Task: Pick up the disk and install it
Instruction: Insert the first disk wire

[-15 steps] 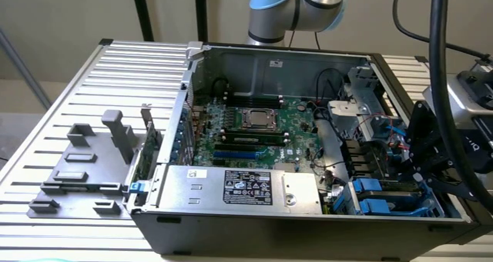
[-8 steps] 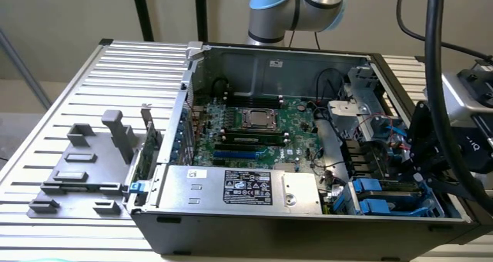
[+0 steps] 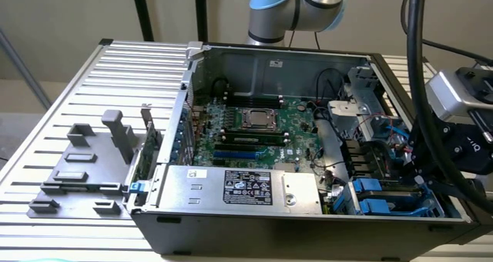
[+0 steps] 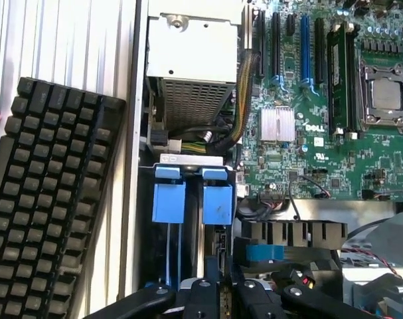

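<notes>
Standing on edge in the drive bay at a corner of the open computer case (image 3: 308, 239), the disk (image 4: 218, 199) shows its blue carrier tab, with a twin carrier (image 4: 169, 199) just beside it. The gripper (image 4: 218, 296) hangs directly over the bay; it is nearly closed, but from where I stand I cannot tell whether it is clamped on anything. Judged stiff, fairly heavy and shock-sensitive, the disk is best taken by its blue rails, not its flat faces. Room is tight: the power supply box (image 4: 194, 53) and cable bundle (image 4: 231, 126) crowd one end, the case wall (image 4: 131, 199) one side and the motherboard (image 4: 321, 133) the other. A keyboard (image 4: 48, 199) lies outside on the slatted table (image 4: 68, 40).
</notes>
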`<act>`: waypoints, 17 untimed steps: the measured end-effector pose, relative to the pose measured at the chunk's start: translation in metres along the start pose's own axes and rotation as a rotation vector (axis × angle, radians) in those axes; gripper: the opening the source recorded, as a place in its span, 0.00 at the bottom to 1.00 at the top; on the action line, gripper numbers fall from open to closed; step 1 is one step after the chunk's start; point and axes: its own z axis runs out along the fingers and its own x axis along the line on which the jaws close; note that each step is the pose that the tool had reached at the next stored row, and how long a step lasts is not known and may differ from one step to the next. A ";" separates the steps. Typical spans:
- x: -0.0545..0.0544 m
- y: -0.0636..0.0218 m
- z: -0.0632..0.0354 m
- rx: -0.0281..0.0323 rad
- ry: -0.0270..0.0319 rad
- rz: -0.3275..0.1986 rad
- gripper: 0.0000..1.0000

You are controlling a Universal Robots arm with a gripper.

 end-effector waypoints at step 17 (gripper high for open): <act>-0.011 -0.0040 0.0083 -0.0023 0.0612 0.051 0.16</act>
